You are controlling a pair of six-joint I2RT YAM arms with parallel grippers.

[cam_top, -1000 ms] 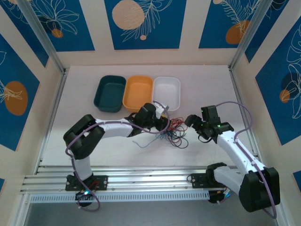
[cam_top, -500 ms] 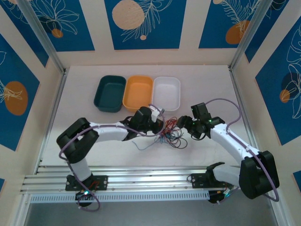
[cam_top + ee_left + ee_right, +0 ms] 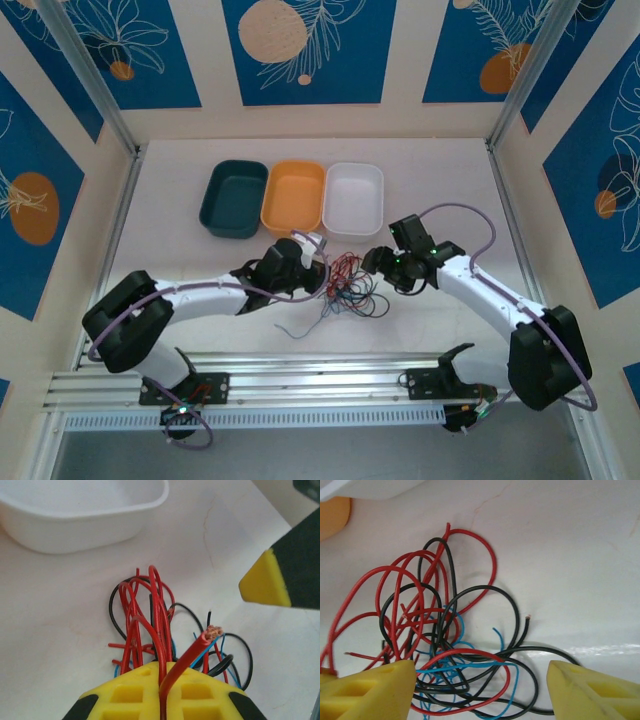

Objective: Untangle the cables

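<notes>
Barely started: red, black & blue cables (image 3: 350, 288) sit in one knotted heap on the surface (image 3: 450, 200) just in front of the white bin (image 3: 354, 197), none pulled free, w/ left end effector (image 3: 161, 672) clenched on a red strand (image 3: 187, 655) & right end effector (image 3: 480, 680) spread open astride the heap.

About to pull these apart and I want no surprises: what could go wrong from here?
The left hand pinches a red cable that runs into the tangle; pulling may drag the whole bundle. The open right hand straddles that tangle; closing could grab more than one strand.
</notes>
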